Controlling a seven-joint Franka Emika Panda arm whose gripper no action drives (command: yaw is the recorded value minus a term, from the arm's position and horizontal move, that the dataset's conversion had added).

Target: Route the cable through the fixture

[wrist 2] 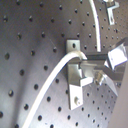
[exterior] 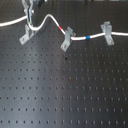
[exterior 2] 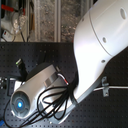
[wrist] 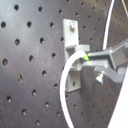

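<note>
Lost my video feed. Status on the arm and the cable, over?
Gripper at the fixture, jaws shut on the cable. Cable already lies in the other two clips. Nothing in the way.

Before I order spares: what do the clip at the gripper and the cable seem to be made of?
The fixture looks like bent grey sheet metal, matte, with a screw hole in its flat foot. The cable looks like white plastic-sheathed cord, smooth, bending in a soft curve. Neither is certain from these views.

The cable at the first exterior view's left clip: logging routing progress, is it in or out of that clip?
Out. Both wrist views show the cable still above the clip's prongs, with the gripper beside it.
</note>
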